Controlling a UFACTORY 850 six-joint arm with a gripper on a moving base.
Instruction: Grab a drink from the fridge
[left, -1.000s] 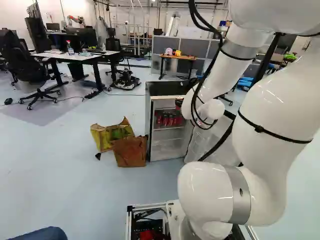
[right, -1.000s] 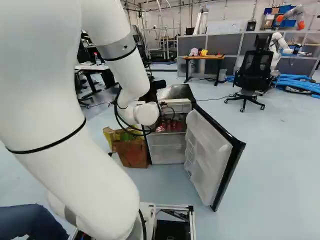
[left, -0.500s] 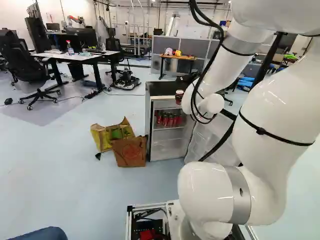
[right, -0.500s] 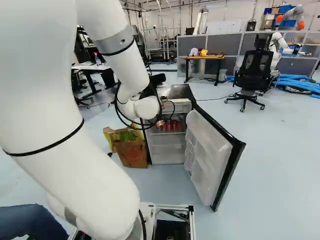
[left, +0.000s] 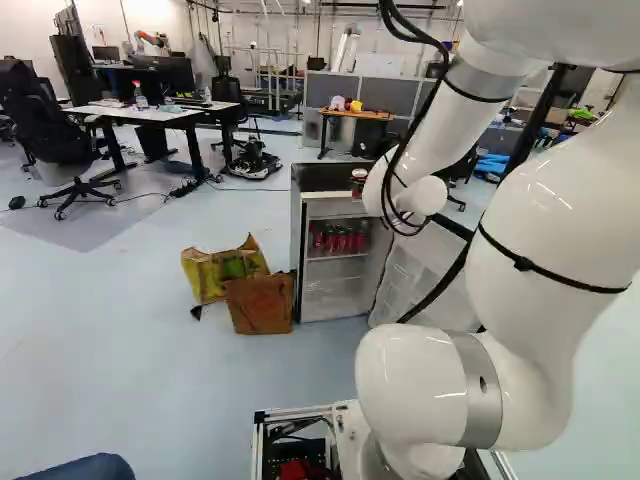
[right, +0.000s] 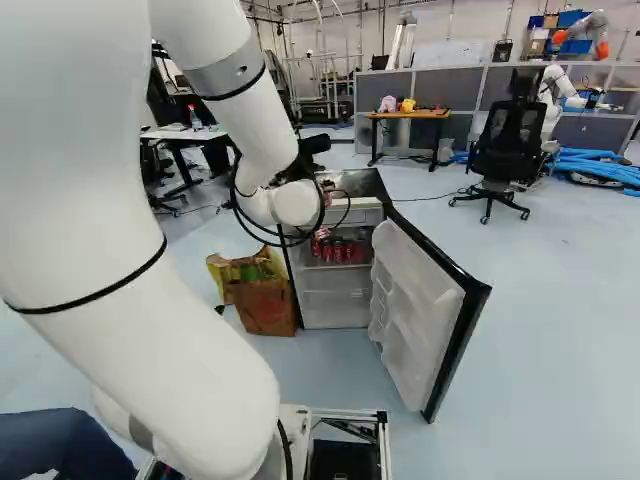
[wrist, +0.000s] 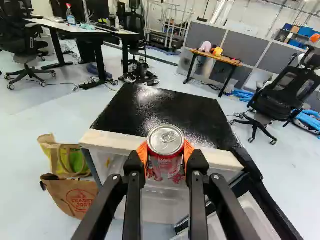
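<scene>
At the right of the left base view, my gripper (left: 362, 184) is mostly hidden behind the wrist, with a red can (left: 357, 175) showing at it. In the wrist view the gripper (wrist: 165, 150) is shut on this can (wrist: 165, 156), an orange pad pressed to each side. The can is upright, its silver lid level with the fingertips, in front of the fridge's top front edge. The small fridge (left: 300, 262) stands open, its black top (wrist: 165, 112) beyond the can. More red cans (left: 340, 240) stand on its upper shelf.
The open fridge door (right: 425, 320) swings out toward the base at the right. Yellow (left: 212, 275) and brown (left: 262, 303) bags lean by the fridge's other side. Desks, chairs and another robot (right: 553, 95) stand farther back. A person's knee (right: 60, 445) is close beside the base.
My arm's wrist has risen against the joint at the foot, carrying the held can upward to the height of the fridge top. The base and the fridge have stayed put.
</scene>
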